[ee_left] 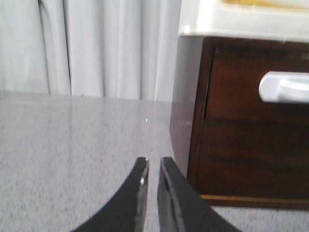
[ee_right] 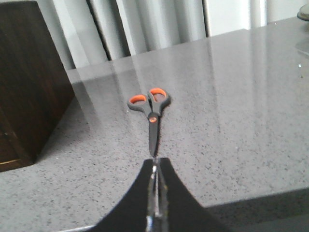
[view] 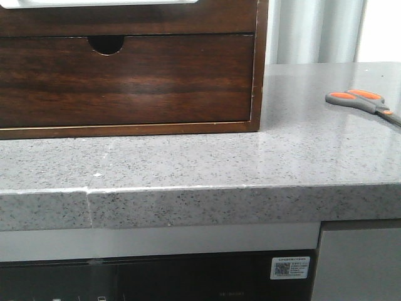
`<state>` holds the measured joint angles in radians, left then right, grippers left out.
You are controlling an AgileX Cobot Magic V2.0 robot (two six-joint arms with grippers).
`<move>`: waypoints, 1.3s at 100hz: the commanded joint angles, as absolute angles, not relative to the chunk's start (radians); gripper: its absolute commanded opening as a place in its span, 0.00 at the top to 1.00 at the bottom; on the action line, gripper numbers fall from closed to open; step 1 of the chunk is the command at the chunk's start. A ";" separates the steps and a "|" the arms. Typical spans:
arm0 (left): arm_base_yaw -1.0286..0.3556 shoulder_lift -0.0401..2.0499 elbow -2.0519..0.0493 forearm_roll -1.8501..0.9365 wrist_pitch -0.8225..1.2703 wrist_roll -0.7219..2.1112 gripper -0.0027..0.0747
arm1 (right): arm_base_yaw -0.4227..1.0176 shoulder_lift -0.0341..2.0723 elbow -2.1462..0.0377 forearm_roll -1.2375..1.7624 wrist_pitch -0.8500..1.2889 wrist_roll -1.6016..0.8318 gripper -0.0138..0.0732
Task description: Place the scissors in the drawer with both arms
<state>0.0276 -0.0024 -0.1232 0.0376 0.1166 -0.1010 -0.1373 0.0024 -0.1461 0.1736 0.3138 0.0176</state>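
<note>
Scissors flat on the counter at far right, drawer shut.

I see the small scissors (view: 363,101) (ee_right: 150,112) with grey handles and orange-lined loops lying on the speckled grey stone counter (view: 250,157), well right of the dark brown wooden cabinet (view: 131,75). Its drawer front with a half-round finger notch (view: 125,78) sits closed. My right gripper (ee_right: 156,166) is just short of the blade tips; my left gripper (ee_left: 153,166) is nearly closed on nothing, near the cabinet's side with a white handle (ee_left: 285,87).
</note>
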 commanded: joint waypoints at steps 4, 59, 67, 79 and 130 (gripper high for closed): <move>0.027 0.063 -0.221 0.028 0.090 -0.101 0.96 | -0.142 0.085 -0.264 0.179 0.376 0.007 0.98; 0.027 0.226 -0.273 0.044 -0.023 -0.101 0.92 | -0.142 0.280 -0.396 0.182 0.516 0.007 0.98; 0.027 0.243 -0.273 0.058 -0.023 -0.101 0.78 | -0.142 0.280 -0.396 0.182 0.518 0.007 0.98; 0.027 0.277 -0.273 0.058 -0.085 -0.101 0.57 | -0.142 0.280 -0.396 0.182 0.532 0.007 0.98; -0.068 0.535 -0.356 0.686 -0.396 -0.101 0.63 | -0.142 0.280 -0.393 0.182 0.544 0.007 0.98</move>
